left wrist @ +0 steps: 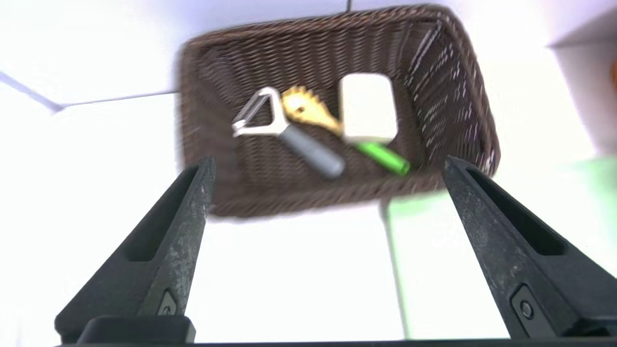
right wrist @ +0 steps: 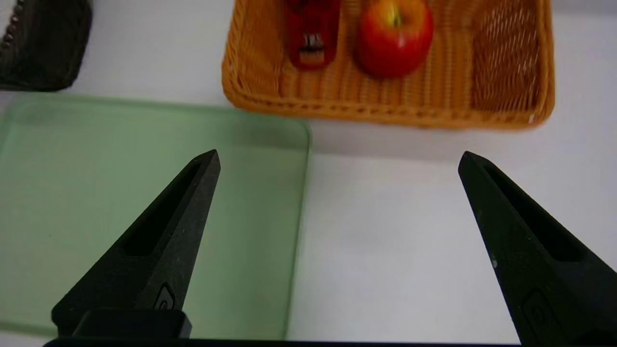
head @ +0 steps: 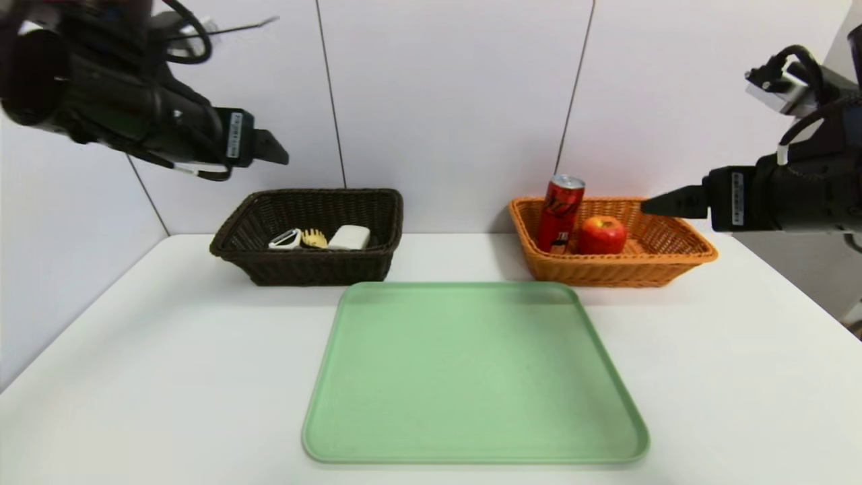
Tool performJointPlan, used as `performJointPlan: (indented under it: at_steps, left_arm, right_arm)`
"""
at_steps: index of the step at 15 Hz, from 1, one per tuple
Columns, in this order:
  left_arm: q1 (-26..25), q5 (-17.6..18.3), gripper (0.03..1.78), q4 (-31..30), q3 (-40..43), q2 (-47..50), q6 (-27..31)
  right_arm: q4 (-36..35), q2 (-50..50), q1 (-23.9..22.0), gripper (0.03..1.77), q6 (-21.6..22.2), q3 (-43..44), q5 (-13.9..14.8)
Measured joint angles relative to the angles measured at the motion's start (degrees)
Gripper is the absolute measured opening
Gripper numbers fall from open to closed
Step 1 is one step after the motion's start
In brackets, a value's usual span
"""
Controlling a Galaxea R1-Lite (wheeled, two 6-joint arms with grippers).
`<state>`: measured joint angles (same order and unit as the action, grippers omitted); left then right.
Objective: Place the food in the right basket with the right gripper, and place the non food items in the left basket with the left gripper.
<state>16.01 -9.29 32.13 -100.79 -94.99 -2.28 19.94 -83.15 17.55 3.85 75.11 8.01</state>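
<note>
The dark brown left basket [head: 229,232] [left wrist: 453,72] holds a peeler [head: 285,239] [left wrist: 284,132] with a grey handle, a yellow tool [head: 314,237] [left wrist: 306,112] with a green handle and a white block [head: 349,236] [left wrist: 367,107]. In the orange right basket [head: 673,259] [right wrist: 376,103] stand a red can [head: 559,211] [right wrist: 311,29] and a red apple [head: 601,235] [right wrist: 394,41]. My left gripper [head: 279,151] [left wrist: 328,166] hangs open and empty, high above the left basket's near left side. My right gripper [head: 650,204] [right wrist: 337,159] is open and empty, raised beside the right basket.
A light green tray [head: 471,370] [right wrist: 144,144] lies bare on the white table [head: 741,377] in front of the two baskets. A white panelled wall stands right behind the baskets.
</note>
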Motion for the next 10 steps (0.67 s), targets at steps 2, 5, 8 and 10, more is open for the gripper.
performJointPlan:
  at_steps: [2,5,8,10]
  left_arm:
    - [-0.2,0.4,1.66,1.0,5.3,7.1,2.1]
    - [-0.6,0.5,1.67,1.1,15.4,17.2,2.8]
    - [-4.9,0.3,1.68,0.8,25.7,28.0,2.9]
    - [-9.5,0.2,1.69,0.6,31.4,35.5,2.8]
  right_arm:
    - [-7.7,0.3,0.0,1.71,-8.6,-2.4,0.1]
    - [-13.6,2.3,0.1,1.71,-15.3,-8.5,1.1]
    - [-19.2,6.6,-1.1,1.71,-15.9,-17.0,3.1]
    - [-25.1,10.1,-3.0,1.71,-15.9,-23.2,3.4]
